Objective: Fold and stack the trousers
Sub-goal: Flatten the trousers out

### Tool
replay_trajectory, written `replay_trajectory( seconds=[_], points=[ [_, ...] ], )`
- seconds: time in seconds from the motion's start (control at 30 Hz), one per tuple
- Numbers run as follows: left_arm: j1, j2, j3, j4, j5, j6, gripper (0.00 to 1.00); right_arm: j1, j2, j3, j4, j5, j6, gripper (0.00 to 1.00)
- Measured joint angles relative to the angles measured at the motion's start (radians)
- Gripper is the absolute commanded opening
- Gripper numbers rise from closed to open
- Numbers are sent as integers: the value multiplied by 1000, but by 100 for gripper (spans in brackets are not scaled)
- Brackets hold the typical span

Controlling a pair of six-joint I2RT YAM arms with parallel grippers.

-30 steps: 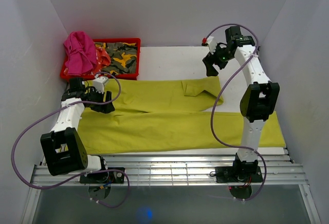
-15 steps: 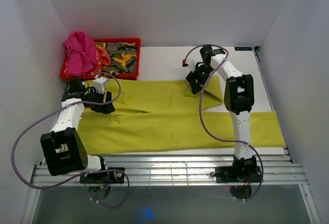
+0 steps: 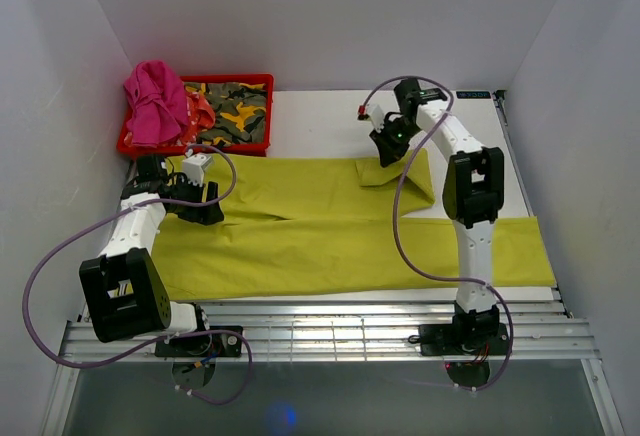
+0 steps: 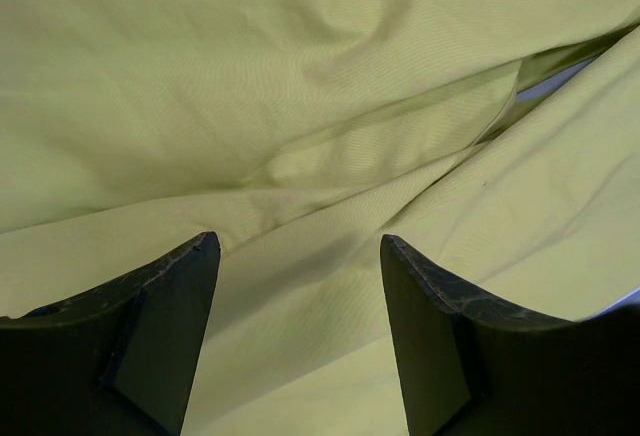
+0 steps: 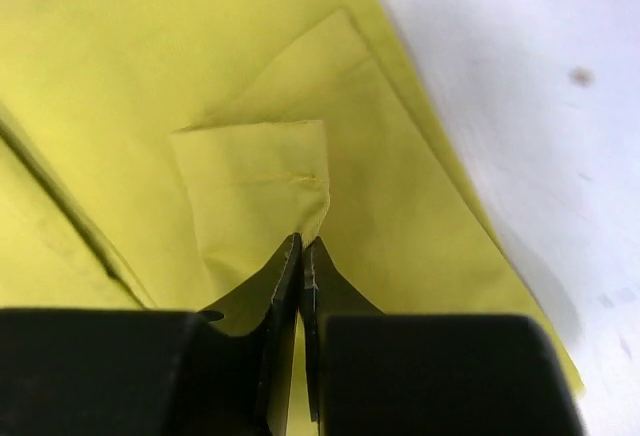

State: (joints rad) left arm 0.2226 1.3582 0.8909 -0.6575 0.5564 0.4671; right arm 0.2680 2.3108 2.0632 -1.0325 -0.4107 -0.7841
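Lime trousers (image 3: 300, 246) lay spread across the white desk (image 3: 320, 116), one leg running along the near edge and the other beside it toward the back, its far end turned over in a small flap (image 5: 255, 181). The right end effector (image 5: 303, 246) was pinched shut at the edge of that flap, apparently gripping a corner of the cloth. The left end effector (image 4: 300, 246) hung with its jaws wide just above the wrinkled fabric at the garment's left end, holding nothing. A red bin (image 3: 230, 79) with a pink cloth (image 3: 155, 96) and a camouflage piece (image 3: 235, 111) stood at the desk's back-left corner, just beyond the trousers.

The work appeared to be in its opening stage: the garment was still at full length, and no real fold had been made. The step in hand looked like straightening the doubled-over leg end. Next, the right arm would likely need to draw the flap out flat or carry that leg over, while the left would have to close on the cloth to anchor or lift its end. A thin pinch of fabric could slip free.
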Motion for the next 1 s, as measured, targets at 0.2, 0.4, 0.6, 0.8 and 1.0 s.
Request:
replay_trajectory(
  seconds=[0.2,0.4,0.6,0.8,1.0],
  points=[
    [0,-1,0,3,-12,-1,76,-153,-249,-63,63,-13,77,8],
    [0,1,0,15,-48,-17,76,-426,-661,-515,382,175,237,8],
    [0,32,0,42,-101,-50,75,-493,-813,-911,587,446,369,8],
    [0,91,0,56,-163,-90,75,-555,-789,-1007,672,629,526,8],
    [1,98,1,56,-220,-107,75,-596,-729,-985,721,728,625,8]
  ],
)
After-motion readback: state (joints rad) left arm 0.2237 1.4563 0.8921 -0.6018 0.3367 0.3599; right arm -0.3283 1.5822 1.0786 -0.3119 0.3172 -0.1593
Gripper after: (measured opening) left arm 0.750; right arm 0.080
